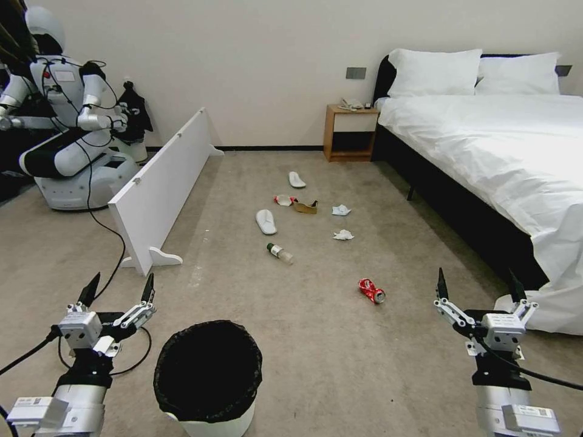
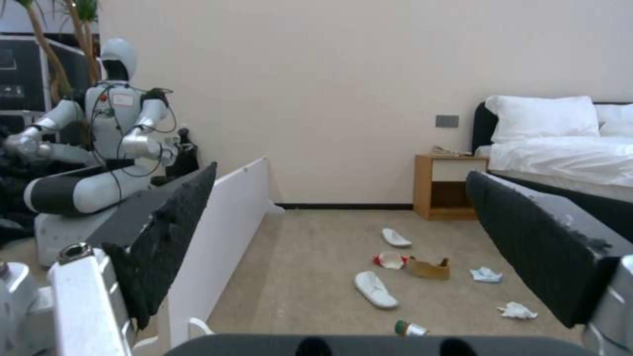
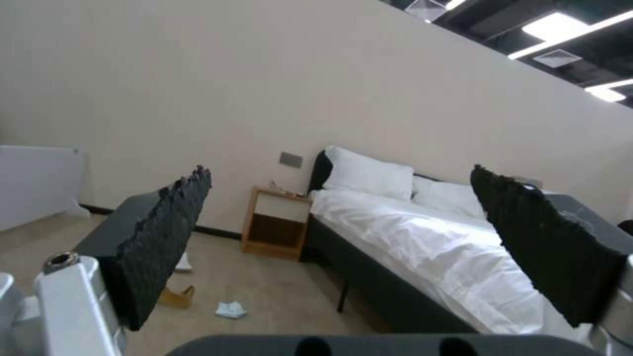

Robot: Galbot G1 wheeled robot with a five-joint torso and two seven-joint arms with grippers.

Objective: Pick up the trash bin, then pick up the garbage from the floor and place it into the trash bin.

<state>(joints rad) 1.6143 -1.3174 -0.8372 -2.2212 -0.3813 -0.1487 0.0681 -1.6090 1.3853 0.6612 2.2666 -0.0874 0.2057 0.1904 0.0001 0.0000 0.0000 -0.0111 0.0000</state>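
Note:
The trash bin [image 1: 182, 419], white with a black bag over its rim, stands on the carpet right in front of me. My left gripper [image 1: 121, 282] hovers open just left of it, and my right gripper [image 1: 478, 279] hangs open far to its right; both are empty. Garbage is scattered ahead: a crushed red can [image 1: 371, 291], a green-capped bottle [image 1: 279, 252], two tissues [image 1: 343, 234], a brown paper scrap [image 1: 305, 207], a red-white carton [image 1: 283, 199] and two white slippers [image 1: 266, 221]. The left wrist view looks between its open fingers [image 2: 171, 237] at a slipper [image 2: 376, 289] and the bottle [image 2: 409, 328].
A bed [image 1: 504, 158] with a dark frame fills the right side, with a wooden nightstand [image 1: 349, 130] by the far wall. A low white panel [image 1: 161, 182] stands at an angle on the left, another robot [image 1: 67, 121] is parked behind it, and a black cable [image 1: 115, 243] trails across the floor.

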